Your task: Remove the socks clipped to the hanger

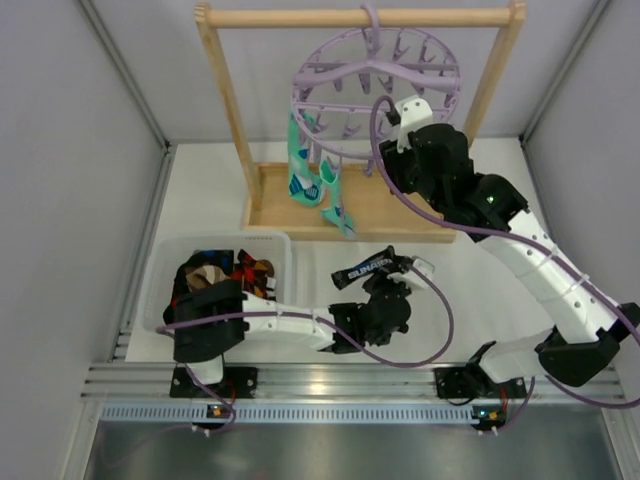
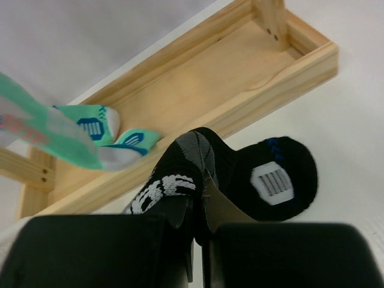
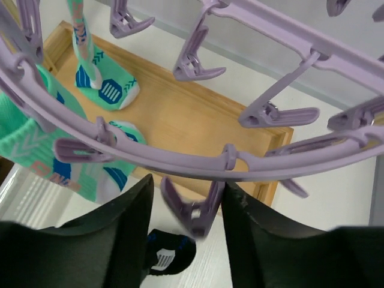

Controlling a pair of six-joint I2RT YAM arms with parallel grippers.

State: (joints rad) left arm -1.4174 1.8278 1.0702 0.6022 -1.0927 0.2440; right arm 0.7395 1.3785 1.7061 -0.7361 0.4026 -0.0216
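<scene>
At the left of the counter (image 1: 200, 190) stands a pale bin (image 1: 225, 238) holding brown, orange and black argyle socks (image 1: 228, 270), none of them on the hanger. Beside the bin, the left arm stretches along the near edge. The left end effector (image 1: 395, 278) is clenched on a dark sock (image 1: 362, 270) with white lettering. In the left wrist view the sock hangs forward from the pinched fingers, in front of the wooden frame (image 1: 350, 210). Further back, teal-mint socks (image 1: 302, 172) hang from clips on the left side of the lavender hanger (image 1: 375, 80), their toes reaching down to the frame's base tray. The hanger hooks over the frame's top rail. At its right side is the right end effector (image 1: 400, 112), raised to the ring. In the right wrist view it is released, its fingers (image 3: 123, 222) spread on either side of a bare dangling clip (image 3: 193, 211) without touching it.
</scene>
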